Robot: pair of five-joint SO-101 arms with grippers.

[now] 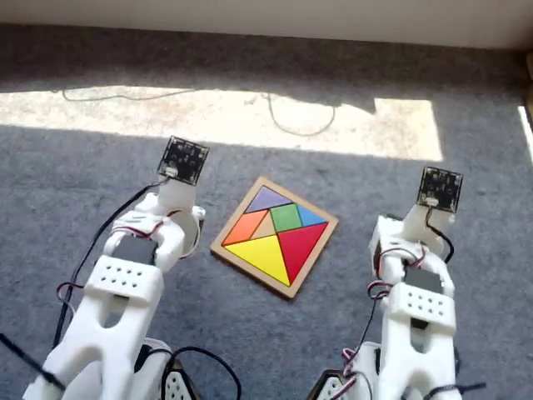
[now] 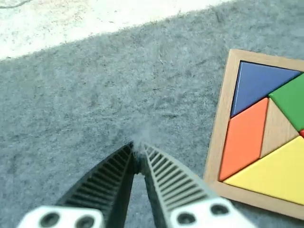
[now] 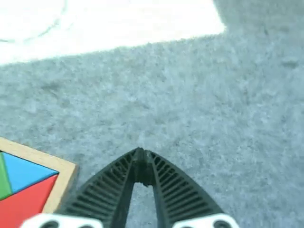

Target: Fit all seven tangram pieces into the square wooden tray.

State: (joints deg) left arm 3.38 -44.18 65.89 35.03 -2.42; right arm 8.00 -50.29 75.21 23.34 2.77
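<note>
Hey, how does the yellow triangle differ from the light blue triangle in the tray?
The yellow triangle is far larger than the light blue triangle. Yellow fills the tray side nearer the left arm; light blue sits at the edge nearer the right arm. Both lie flat in the wooden tray, each touching the red piece.

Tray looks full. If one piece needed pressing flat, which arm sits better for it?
Probably left. In the high view the left gripper, shut, sits closer beside the tray than the right gripper, also shut. Neither holds anything.
</note>
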